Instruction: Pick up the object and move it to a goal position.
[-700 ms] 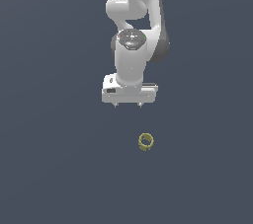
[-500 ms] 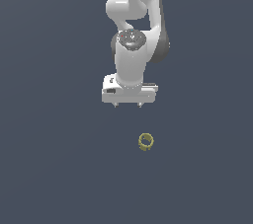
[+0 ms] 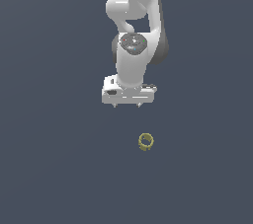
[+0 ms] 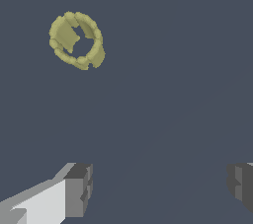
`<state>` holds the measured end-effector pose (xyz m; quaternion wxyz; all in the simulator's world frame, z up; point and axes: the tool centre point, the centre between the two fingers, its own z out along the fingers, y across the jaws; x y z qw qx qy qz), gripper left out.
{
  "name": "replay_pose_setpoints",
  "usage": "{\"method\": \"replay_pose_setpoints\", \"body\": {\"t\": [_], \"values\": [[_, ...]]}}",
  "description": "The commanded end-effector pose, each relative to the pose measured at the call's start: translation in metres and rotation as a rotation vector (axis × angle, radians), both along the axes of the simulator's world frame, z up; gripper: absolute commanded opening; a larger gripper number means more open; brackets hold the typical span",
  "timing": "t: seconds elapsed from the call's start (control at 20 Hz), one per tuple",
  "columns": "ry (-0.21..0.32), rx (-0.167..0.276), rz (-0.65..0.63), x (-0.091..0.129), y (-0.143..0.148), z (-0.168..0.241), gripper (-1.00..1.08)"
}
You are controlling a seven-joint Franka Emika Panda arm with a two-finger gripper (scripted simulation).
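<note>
Olive-yellow hollow ring-shaped object [image 3: 145, 141] with notched edge lies on flat dark slate-blue ground [image 3: 49, 168]; smooth white gripper [image 3: 127, 104], fingers spread, empty.

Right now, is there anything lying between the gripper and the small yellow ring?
Nothing. In the exterior view only bare dark floor separates the gripper from the yellow ring; the wrist view shows the same.

Plain simulated ground

A flat, uniform dark slate-blue surface [image 3: 49, 168] fills both views, evenly lit, with no visible walls, furniture or windows.
</note>
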<state>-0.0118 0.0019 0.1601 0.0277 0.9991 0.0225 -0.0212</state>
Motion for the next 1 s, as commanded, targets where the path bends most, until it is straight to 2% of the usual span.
{"method": "replay_pose_setpoints", "body": {"t": [0.0,0.45,0.95], "values": [[-0.001,0.000,0.005,0.001,0.001,0.000,1.00],[-0.003,0.006,0.096,0.025,0.015,-0.010,1.00],[-0.011,0.030,0.308,0.074,0.050,-0.038,1.00]]}}
